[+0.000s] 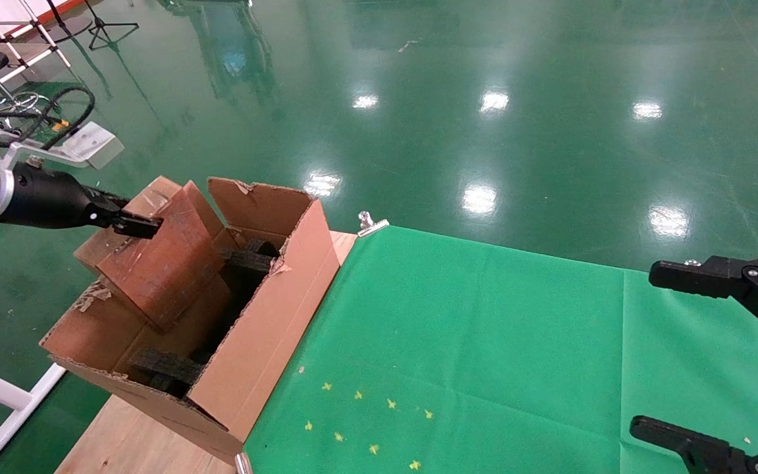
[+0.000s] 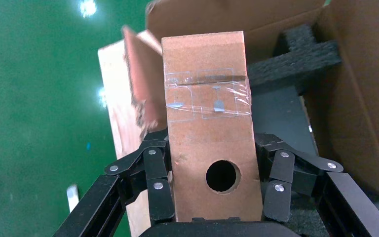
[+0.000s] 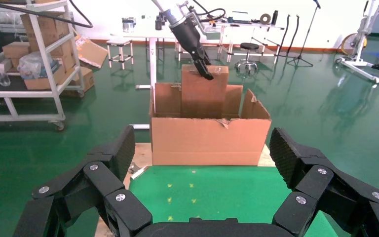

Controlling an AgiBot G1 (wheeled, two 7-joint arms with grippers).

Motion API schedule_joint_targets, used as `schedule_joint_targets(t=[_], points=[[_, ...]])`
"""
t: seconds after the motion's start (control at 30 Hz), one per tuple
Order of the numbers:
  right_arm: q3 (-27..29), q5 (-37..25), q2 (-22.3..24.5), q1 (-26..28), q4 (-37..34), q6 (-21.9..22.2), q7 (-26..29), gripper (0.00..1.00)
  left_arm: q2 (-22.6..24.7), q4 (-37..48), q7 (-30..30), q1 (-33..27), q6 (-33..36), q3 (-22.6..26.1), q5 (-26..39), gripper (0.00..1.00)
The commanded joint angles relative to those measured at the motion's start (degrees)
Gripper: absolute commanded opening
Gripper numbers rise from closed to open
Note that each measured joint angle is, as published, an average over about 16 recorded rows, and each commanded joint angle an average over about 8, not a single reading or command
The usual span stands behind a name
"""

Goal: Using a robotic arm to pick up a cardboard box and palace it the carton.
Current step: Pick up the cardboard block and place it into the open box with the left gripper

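Green cloth [image 1: 484, 342] covers most of wooden tabletop [image 1: 129, 441]; bare wood exposed along one edge. Small yellow star marks [image 1: 366, 421] scattered on cloth near front edge. Metal clip [image 1: 371, 224] fastens cloth at far corner. Glossy green floor [image 1: 484, 99] reflects ceiling lights. Background: wheeled metal shelving rack [image 3: 34, 64] loaded with boxes, white workbench [image 3: 177, 34], black stools [image 3: 249, 49], tripod stands [image 3: 301, 44].
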Motion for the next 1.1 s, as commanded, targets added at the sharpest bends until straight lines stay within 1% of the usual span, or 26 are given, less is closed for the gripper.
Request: schedule_joint_targets(t=[0.03,0.23,0.53,0.8,0.83,1.07,1.1], points=[[0.0,0.0,0.0,0.0,0.0,0.0,0.0,1.00,0.8,2.3,-1.0,-0.7,-0.6,0.8,1.6,0.00],[0.0,0.0,0.0,0.0,0.0,0.0,0.0,1.00,3.0,7.3,-2.4,-0.4,-4.3,1.5,3.2,0.00],[0.0,0.0,0.0,0.0,0.0,0.0,0.0,1.00,7.1,13.2,-2.1,3.5,-10.3,2.1,3.9,0.00],[0.0,0.0,0.0,0.0,0.0,0.0,0.0,1.00,10.2,17.0,-4.4,5.8,-14.0,2.6,4.7,0.01],[0.0,0.0,0.0,0.0,0.0,0.0,0.0,1.00,10.4,17.3,-4.7,6.0,-14.1,2.6,4.7,0.09],[-0.1,0.0,0.0,0.0,0.0,0.0,0.0,1.00,11.4,18.5,-5.1,6.4,-15.0,2.7,4.9,0.96],[-0.1,0.0,0.0,0.0,0.0,0.0,0.0,1.00,11.4,18.6,-5.1,6.4,-15.1,2.7,4.9,1.00]])
